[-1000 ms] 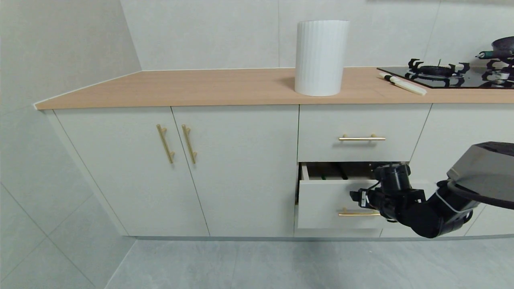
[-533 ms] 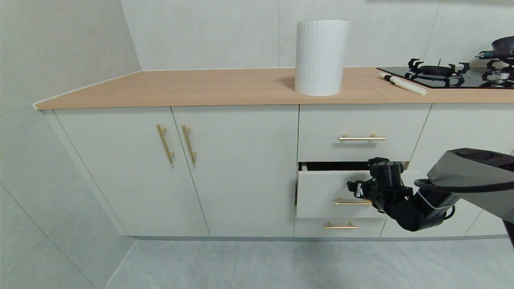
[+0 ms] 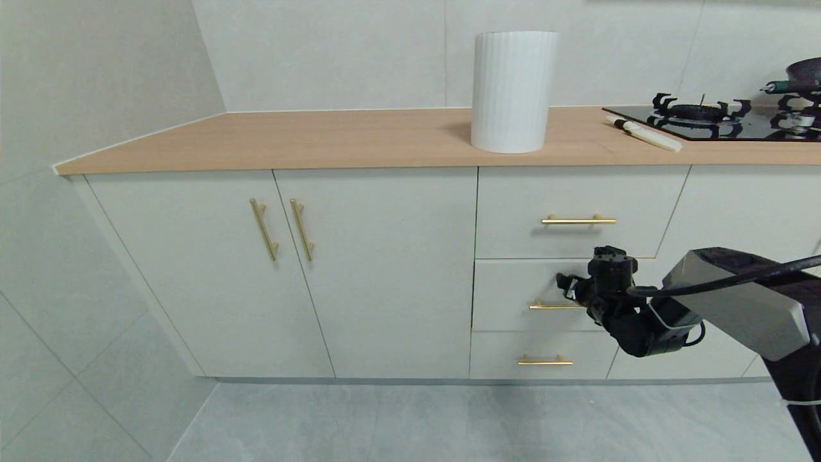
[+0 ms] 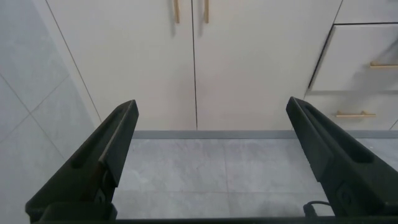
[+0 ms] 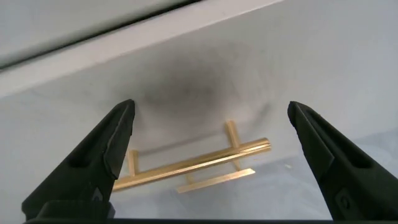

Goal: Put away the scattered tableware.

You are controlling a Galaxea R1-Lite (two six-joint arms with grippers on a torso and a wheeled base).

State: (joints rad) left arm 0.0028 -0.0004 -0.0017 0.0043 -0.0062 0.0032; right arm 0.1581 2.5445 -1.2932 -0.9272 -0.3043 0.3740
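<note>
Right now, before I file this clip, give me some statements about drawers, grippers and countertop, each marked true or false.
1. The middle drawer is pulled wide open. False: its front sits about level with its neighbours.
2. The right gripper is open, at that drawer's handle. True.
3. The white cylinder lies on its side. False: it stands upright on the countertop.
4. The left gripper holds a spoon. False: it is open and empty, above the floor.
5. A pale utensil lies by the hob. True.
</note>
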